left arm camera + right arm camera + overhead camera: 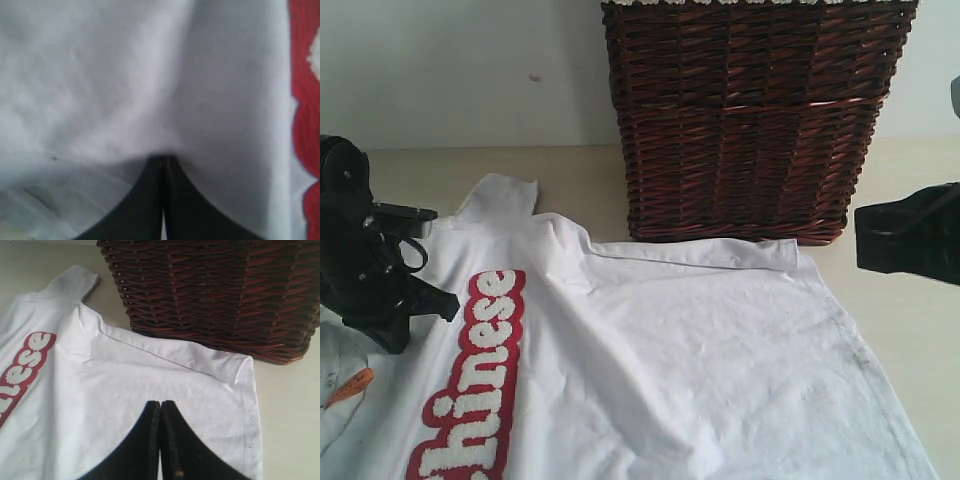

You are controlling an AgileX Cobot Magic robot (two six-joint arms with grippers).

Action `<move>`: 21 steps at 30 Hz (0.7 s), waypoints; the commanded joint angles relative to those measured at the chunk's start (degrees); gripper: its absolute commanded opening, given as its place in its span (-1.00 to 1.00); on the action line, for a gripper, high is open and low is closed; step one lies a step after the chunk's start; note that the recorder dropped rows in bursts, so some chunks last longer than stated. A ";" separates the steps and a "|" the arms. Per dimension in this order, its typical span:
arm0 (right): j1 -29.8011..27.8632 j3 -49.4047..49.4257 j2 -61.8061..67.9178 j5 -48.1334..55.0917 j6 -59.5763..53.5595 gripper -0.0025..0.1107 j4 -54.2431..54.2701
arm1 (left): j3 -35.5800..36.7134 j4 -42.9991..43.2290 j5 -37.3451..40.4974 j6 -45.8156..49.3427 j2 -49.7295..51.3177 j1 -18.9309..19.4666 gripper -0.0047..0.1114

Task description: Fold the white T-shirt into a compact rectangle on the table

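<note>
The white T-shirt (670, 360) lies spread on the table (920, 330), its red-outlined lettering (480, 380) running toward the front left. My left gripper (392, 335) is down on the shirt's left side near the collar, close to the orange tag (350, 385). In the left wrist view its jaws are pressed together (162, 159) with white cloth (100, 75) puckered over the tips. My right gripper (880, 240) hangs at the right edge. In its wrist view the jaws (161, 404) are shut and empty above the shirt (125, 370) near its right corner.
A dark wicker basket (750, 120) stands at the back, touching the shirt's far edge (215, 290). One sleeve (500, 195) points toward the back left. Bare table (290, 405) shows to the right of the shirt. A white wall rises behind.
</note>
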 commanded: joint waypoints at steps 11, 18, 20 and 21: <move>-0.23 0.23 0.13 0.32 -0.70 -0.96 0.64 | -12.87 13.75 -1.17 -7.94 8.64 7.90 -0.92; -0.23 0.23 7.90 -4.90 -0.70 -0.96 0.64 | -22.84 6.33 5.34 -1.61 4.91 7.74 -0.92; -0.23 -1.64 15.90 -3.31 -1.41 -0.96 0.22 | -22.84 2.12 6.83 0.44 1.53 7.74 -0.92; -0.23 -4.55 21.90 -1.34 -2.05 -0.96 0.22 | -22.57 1.08 8.16 0.44 -0.29 7.74 -0.92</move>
